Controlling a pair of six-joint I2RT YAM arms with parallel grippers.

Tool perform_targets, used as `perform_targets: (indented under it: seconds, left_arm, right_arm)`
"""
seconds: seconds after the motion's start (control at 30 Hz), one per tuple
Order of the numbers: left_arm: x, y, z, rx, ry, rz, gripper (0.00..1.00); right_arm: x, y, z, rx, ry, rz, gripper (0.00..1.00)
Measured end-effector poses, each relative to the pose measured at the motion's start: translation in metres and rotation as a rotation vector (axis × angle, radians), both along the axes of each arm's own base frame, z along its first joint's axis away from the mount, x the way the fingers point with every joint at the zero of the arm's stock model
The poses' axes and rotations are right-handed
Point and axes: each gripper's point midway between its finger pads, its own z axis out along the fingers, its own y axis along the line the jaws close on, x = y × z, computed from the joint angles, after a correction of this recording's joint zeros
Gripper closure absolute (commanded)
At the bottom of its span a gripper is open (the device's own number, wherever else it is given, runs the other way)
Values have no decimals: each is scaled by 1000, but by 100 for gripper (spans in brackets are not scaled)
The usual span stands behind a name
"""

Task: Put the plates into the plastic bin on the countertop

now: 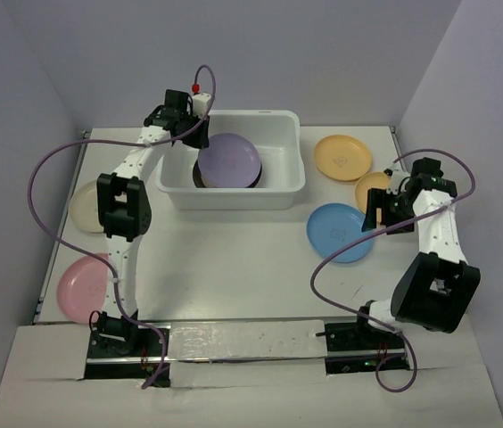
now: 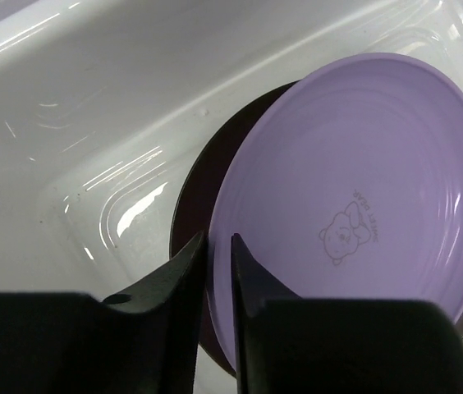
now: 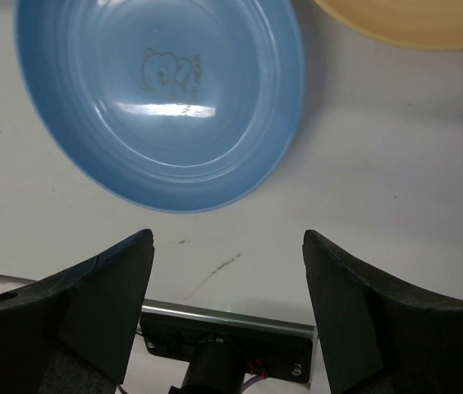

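Observation:
The white plastic bin (image 1: 234, 197) stands at the back of the countertop (image 1: 234, 263). Inside it a lavender plate (image 1: 229, 160) (image 2: 363, 189) leans tilted on a dark brown plate (image 2: 192, 205). My left gripper (image 1: 193, 134) (image 2: 219, 240) reaches into the bin's left end, its fingers parted a little with the lavender plate's rim between them. At the right, my right gripper (image 1: 382, 210) (image 3: 227, 240) hangs wide open over bare countertop, holding nothing, just off the rim of a blue plate (image 1: 337, 233) (image 3: 162, 98).
Two yellow-orange plates (image 1: 342, 157) (image 1: 372, 185) lie at the back right, one showing in the right wrist view (image 3: 404, 20). A cream plate (image 1: 84, 207) and a pink plate (image 1: 82, 287) lie at the left edge behind my left arm. Lilac walls close three sides.

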Motion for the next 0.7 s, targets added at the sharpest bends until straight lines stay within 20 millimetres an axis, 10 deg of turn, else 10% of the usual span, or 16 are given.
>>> perform_targets:
  seconds: [0.17, 0.27, 0.33, 0.57, 0.7]
  left_arm:
    - [2, -2, 0, 13, -14, 3, 58]
    - [2, -2, 0, 17, -19, 5, 12]
    - [3, -2, 0, 18, -19, 8, 2]
    - [0, -3, 5, 16, -27, 2, 1]
    - [-3, -4, 42, -5, -92, -10, 1]
  right_arm:
    - [-1, -14, -12, -32, 42, -9, 26]
    - [-2, -17, -25, -45, 68, -7, 31]
    - [-2, -19, -33, -47, 82, -8, 38]
    - [10, -26, -62, -53, 100, -21, 46]
    - [17, -28, -75, -51, 105, -34, 49]
